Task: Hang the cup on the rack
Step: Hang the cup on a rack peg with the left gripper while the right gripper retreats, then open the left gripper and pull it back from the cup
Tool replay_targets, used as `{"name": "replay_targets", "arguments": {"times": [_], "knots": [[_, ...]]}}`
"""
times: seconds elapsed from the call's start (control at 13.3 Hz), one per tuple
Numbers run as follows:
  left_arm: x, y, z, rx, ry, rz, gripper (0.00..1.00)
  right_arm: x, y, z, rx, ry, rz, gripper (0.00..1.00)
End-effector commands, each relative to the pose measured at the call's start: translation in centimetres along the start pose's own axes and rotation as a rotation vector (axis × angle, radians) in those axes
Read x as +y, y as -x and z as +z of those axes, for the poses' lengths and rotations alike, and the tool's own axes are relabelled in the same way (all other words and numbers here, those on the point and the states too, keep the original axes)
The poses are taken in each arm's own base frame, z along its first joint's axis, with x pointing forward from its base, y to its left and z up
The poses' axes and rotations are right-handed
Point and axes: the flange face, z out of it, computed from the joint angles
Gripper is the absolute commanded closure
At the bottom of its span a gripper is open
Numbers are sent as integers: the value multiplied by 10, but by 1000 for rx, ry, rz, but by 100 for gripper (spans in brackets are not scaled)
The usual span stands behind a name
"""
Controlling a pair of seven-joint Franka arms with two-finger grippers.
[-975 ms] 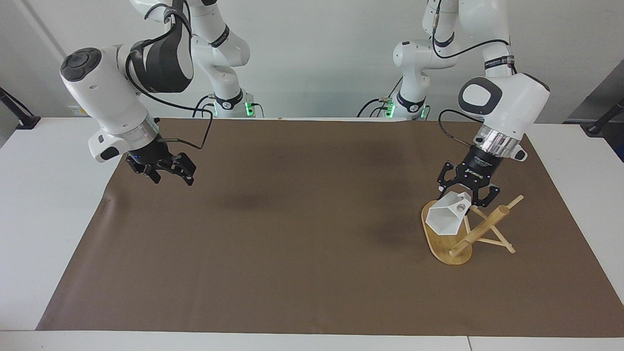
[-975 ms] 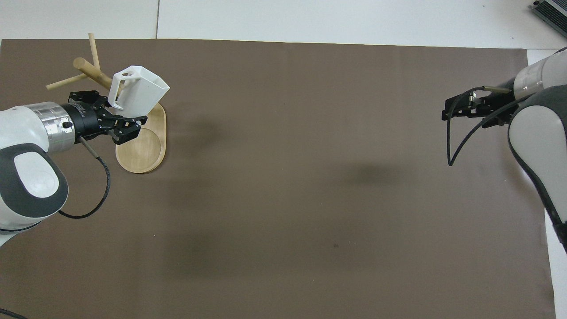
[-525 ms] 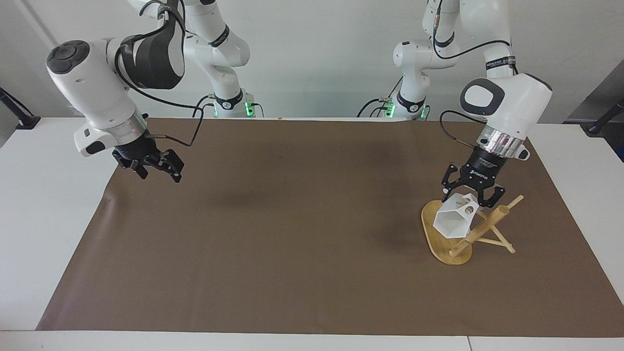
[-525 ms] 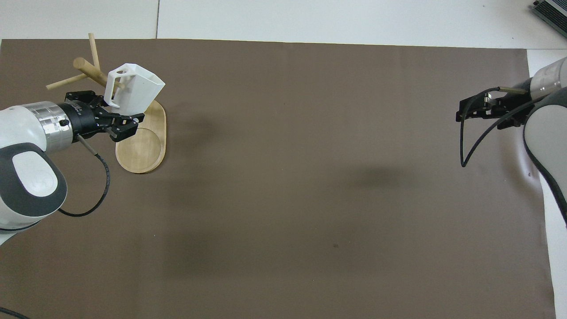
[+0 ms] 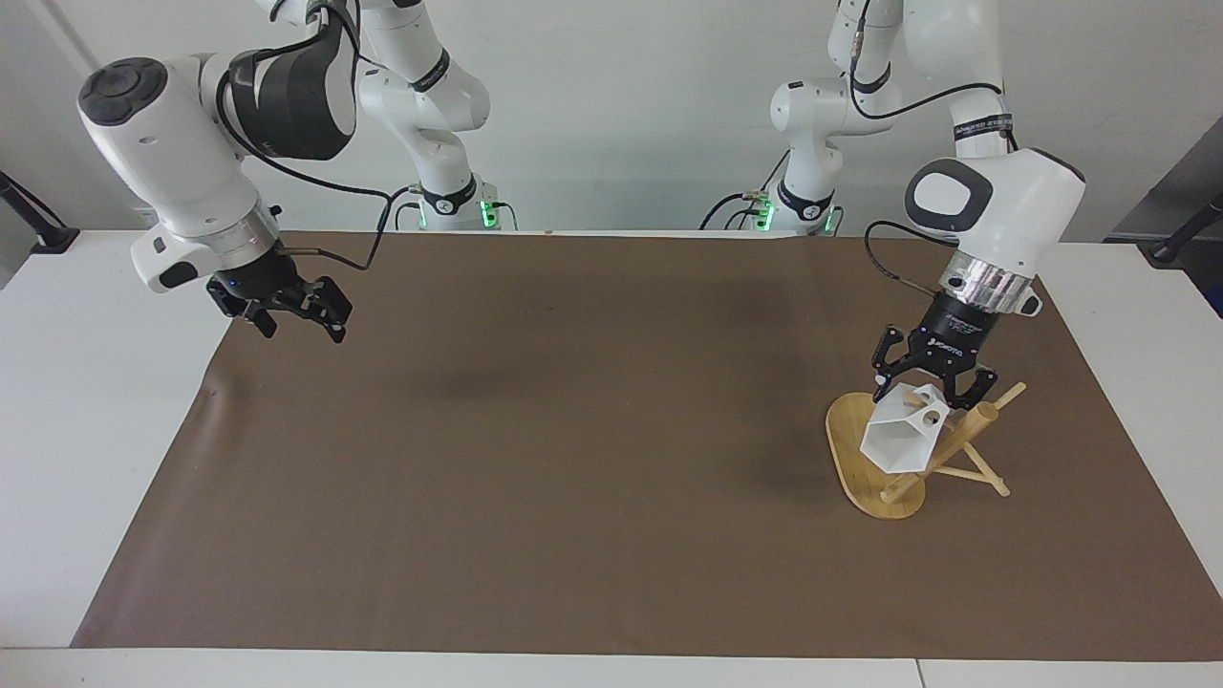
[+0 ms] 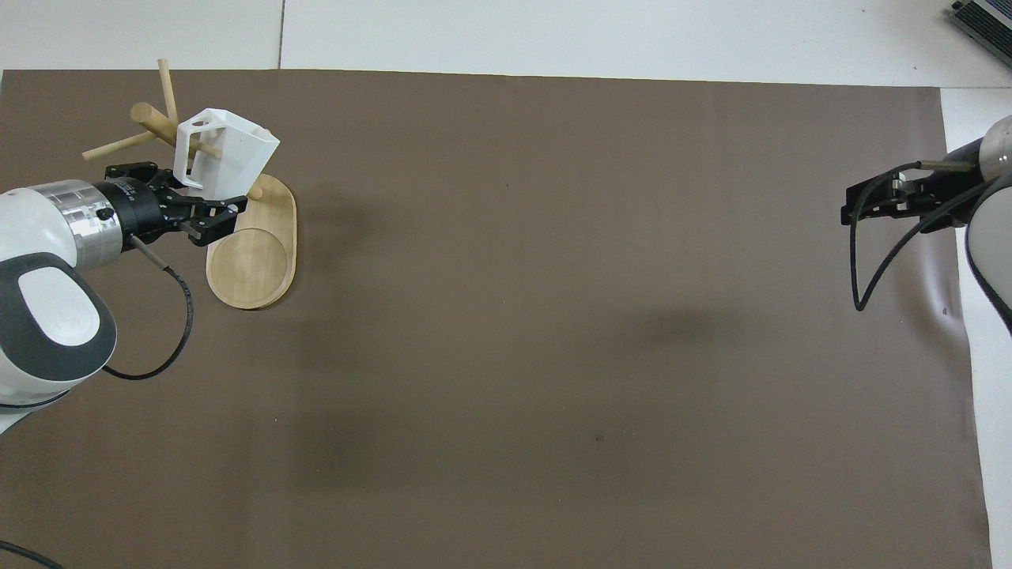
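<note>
— So, from the facing view, why is the cup (image 5: pixel 903 438) tipped like that?

— Your left gripper (image 5: pixel 925 392) has its fingers clamped on the cup's body, holding the cup over the rack (image 5: pixel 850 449), mouth turned down. I'd judge that lines the handle's hole up with a peg. You can't tell yet whether a peg is through.

— And the right gripper (image 5: pixel 296 320)?

— It waits with fingers apart, empty, over the mat's (image 5: pixel 573 430) edge at its own end.

— Overhead?

— You see the cup (image 6: pixel 229 154) against the post, above the oval base (image 6: pixel 253 261), at the left arm's end. The brown mat covers most of a white table (image 6: pixel 553 32), and the facing view shows a plain pale wall (image 5: pixel 621 96).
</note>
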Motion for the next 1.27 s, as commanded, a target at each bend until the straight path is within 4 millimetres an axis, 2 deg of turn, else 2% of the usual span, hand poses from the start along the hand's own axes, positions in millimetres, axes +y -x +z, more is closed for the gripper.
{"name": "replay_targets", "arguments": {"times": [0.0, 0.07, 0.15, 0.3, 0.38, 0.45, 0.67, 0.82, 0.97, 1.2], "knots": [[3, 0, 0, -9, 25, -32, 100, 4, 4, -15, -9, 13, -22, 0], [3, 0, 0, -9, 25, -35, 96, 4, 4, -19, -10, 13, -22, 0], [3, 0, -1, -8, 25, -43, 95, 4, 5, -21, -10, 13, -18, 0], [4, -1, -1, -8, 26, -50, 67, 9, 8, -21, -29, 11, -5, 0], [5, -1, -1, -7, 26, -53, 18, 13, 10, -26, -29, 6, 4, 0], [8, -3, -2, -6, 27, -64, 0, 12, 12, -27, -38, 3, 4, 0], [15, -5, -5, 0, 25, -74, 0, 12, 21, -41, -41, 10, 7, 0], [16, -8, -6, 30, 1, -63, 0, 20, 24, -48, -32, 13, 23, 0], [17, -13, -11, 111, -6, 9, 0, 21, 26, -52, -24, 10, 28, 0], [23, -15, -29, 218, -27, 82, 0, 23, 30, -60, -8, 15, 58, 0]]}}
